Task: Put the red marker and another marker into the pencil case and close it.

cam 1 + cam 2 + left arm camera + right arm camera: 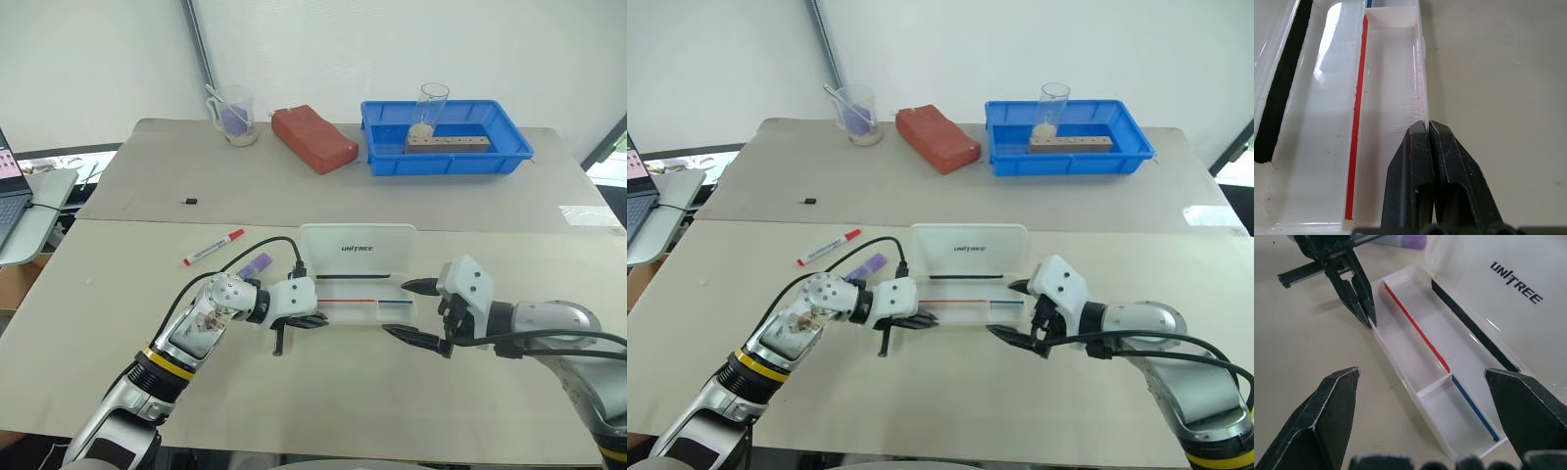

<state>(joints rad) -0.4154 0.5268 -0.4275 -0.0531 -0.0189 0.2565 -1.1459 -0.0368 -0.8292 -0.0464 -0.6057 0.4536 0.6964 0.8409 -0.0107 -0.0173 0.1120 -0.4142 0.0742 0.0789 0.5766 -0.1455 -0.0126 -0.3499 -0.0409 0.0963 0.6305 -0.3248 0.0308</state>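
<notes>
The pencil case (358,245) lies open in the middle of the table, its lid with "UNITREE" lettering standing up behind the shallow tray (1415,328). A thin red line and a blue line run along the tray's inner divider. The red marker (213,248) lies on the table to the case's left. The purple highlighter (255,264) lies nearer the case, partly hidden behind my left arm. My left gripper (1427,126) is shut on the tray's front wall, its tips at the tray's left front corner. My right gripper (1421,371) is open at the tray's right end, with nothing between its fingers.
A blue tray (509,147) holding a glass and a wooden block stands at the back right. A red-brown block (313,137) and a clear measuring cup (233,116) stand at the back. A small black piece (189,201) lies left of centre. A laptop (10,196) sits off the table's left edge.
</notes>
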